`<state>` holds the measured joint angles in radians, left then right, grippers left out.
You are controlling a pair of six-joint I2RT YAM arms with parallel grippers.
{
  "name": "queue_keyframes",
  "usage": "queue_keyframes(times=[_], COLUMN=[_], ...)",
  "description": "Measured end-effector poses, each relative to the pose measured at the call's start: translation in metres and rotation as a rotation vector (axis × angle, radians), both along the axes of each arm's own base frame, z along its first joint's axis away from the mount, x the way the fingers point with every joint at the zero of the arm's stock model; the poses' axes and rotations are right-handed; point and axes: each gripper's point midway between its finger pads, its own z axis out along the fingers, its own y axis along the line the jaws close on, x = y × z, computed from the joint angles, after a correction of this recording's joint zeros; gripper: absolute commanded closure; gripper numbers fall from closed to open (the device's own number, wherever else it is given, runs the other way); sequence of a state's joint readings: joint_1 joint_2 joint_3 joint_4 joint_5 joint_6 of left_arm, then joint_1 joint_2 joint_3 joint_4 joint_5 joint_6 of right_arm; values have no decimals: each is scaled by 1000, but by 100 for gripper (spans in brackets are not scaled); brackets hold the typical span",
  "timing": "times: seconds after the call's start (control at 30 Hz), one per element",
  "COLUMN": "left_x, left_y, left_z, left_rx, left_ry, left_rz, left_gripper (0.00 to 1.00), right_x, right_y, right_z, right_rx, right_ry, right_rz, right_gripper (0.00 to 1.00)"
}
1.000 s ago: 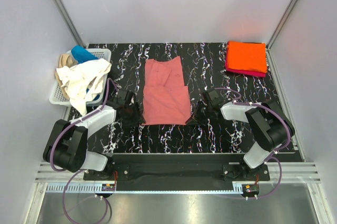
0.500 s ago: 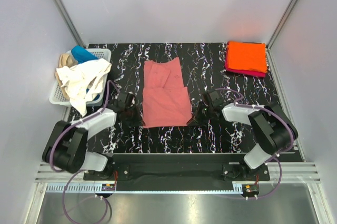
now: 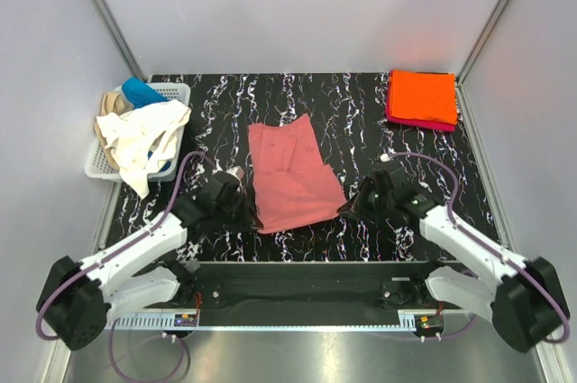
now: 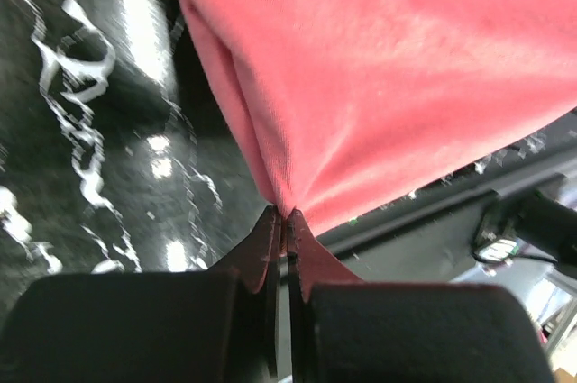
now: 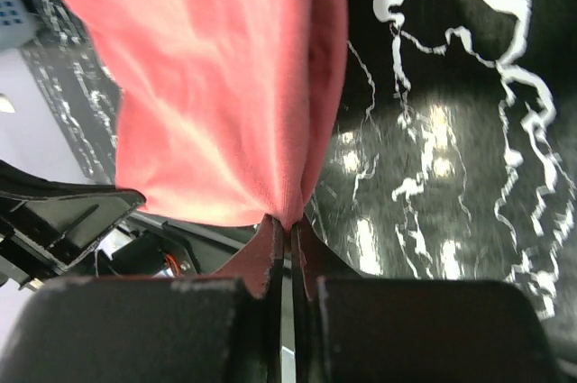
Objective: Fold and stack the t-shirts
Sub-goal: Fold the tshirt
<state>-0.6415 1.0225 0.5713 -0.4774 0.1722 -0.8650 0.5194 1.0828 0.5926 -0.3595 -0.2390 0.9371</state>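
A salmon-pink t-shirt (image 3: 290,174) lies folded lengthwise in the middle of the black marbled table, its near end lifted off the surface. My left gripper (image 3: 254,220) is shut on its near left corner, seen pinched in the left wrist view (image 4: 287,214). My right gripper (image 3: 343,210) is shut on the near right corner, pinched in the right wrist view (image 5: 290,221). The pink t-shirt (image 4: 379,68) hangs stretched from both grips (image 5: 216,95). A folded orange t-shirt (image 3: 422,95) sits on a magenta one (image 3: 410,121) at the back right.
A white lattice basket (image 3: 101,163) at the back left holds a cream-white t-shirt (image 3: 141,135) spilling over its rim, plus tan (image 3: 111,102) and blue (image 3: 140,91) ones. Grey walls close in both sides. The table's near edge (image 3: 306,266) runs just on the near side of the grippers.
The left gripper has shut on the shirt's corner. Both arms have pulled toward the near edge and lifted, raising and skewing the pink shirt's near end.
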Motion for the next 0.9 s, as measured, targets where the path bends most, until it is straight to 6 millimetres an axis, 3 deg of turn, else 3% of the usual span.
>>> queue_keyframes(times=[0.17,0.43,0.63,0.8,0.9], left_x=[-7,-1,53,95,133], left_y=[-5,-3,7,16,18], left_z=[15,12,32,56,69], left_rx=[-42,3,30,36,32], left_ry=[-25,11,-14,-51,-62], left_rz=[5,17,94,133,149], left_gripper=[100,100,100,100,100], right_x=[-9,-5,36,89,123], right_y=[-11,-15,1,13,14], right_z=[18,10,36,54,56], right_rx=[0,-82,-137,-158,-163], right_ry=[-49,-12,-83,-128,-127], right_rz=[-26,-5,50,71,71], right_gripper=[100,100,98,98,96])
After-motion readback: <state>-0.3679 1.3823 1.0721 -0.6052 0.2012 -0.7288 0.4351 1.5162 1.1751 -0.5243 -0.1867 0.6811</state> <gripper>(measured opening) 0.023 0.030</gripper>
